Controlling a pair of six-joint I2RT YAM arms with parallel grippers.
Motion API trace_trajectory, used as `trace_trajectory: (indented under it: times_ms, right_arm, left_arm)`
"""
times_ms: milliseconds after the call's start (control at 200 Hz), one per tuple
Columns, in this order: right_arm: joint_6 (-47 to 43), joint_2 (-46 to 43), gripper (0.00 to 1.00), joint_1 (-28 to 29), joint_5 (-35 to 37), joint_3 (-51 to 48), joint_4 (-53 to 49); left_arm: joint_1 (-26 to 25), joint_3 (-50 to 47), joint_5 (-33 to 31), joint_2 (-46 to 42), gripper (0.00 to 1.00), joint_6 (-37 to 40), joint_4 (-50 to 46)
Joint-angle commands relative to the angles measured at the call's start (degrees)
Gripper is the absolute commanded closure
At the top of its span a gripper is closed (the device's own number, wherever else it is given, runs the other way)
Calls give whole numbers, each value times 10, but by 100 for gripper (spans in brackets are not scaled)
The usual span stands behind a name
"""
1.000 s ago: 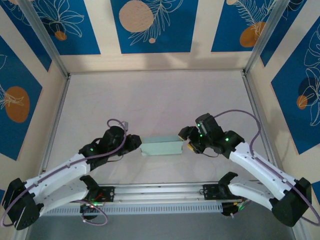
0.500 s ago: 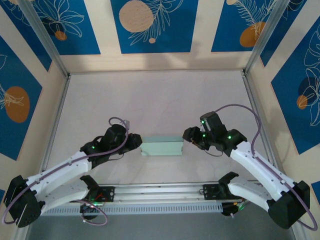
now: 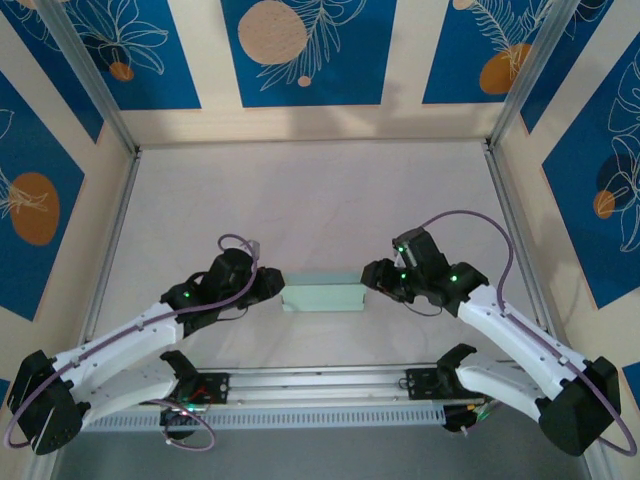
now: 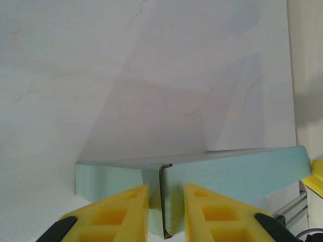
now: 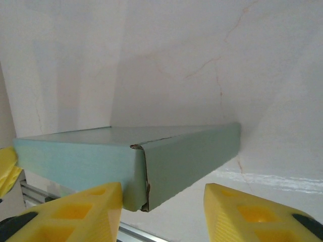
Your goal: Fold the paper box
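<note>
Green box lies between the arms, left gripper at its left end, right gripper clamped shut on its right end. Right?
No: the right gripper is open, not clamped. The right wrist view shows its fingers standing apart around the paper box's corner, with a clear gap beside it. The rest stands.

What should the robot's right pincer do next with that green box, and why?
Probably close the right pincer on the paper box. Its yellow fingers stand open astride the box's end corner, with a clear gap on one side, while the left pincer is closing at the opposite end.
</note>
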Motion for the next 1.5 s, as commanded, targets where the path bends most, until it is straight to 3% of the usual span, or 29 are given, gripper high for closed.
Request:
trace_trajectory:
  times_ms: [0, 90, 230, 605, 825, 905, 1276, 1496]
  right_arm:
    - [8, 2, 55, 4, 6, -31, -5]
    - [27, 3, 63, 3, 19, -57, -3]
    - [45, 16, 66, 3, 18, -81, -1]
    - [42, 9, 68, 34, 21, -77, -14]
    - [21, -37, 87, 141, 109, -72, -19]
    - [25, -43, 88, 181, 150, -83, -21]
    - [120, -57, 90, 372, 321, -127, -52]
    - [153, -63, 90, 436, 358, -128, -67]
  left_arm:
    - [-4, -18, -20, 15, 78, 18, -94]
    - [-4, -22, -19, 14, 78, 19, -94]
    - [-5, -35, -17, 13, 79, 17, -89]
    - [-6, -71, -6, 3, 88, 6, -76]
    - [-32, -60, -2, -44, 94, 61, -80]
    - [-58, -69, -13, -55, 100, 72, -71]
    - [-154, -97, -110, -108, 100, 69, -147]
    - [-169, -125, -99, -178, 100, 57, -178]
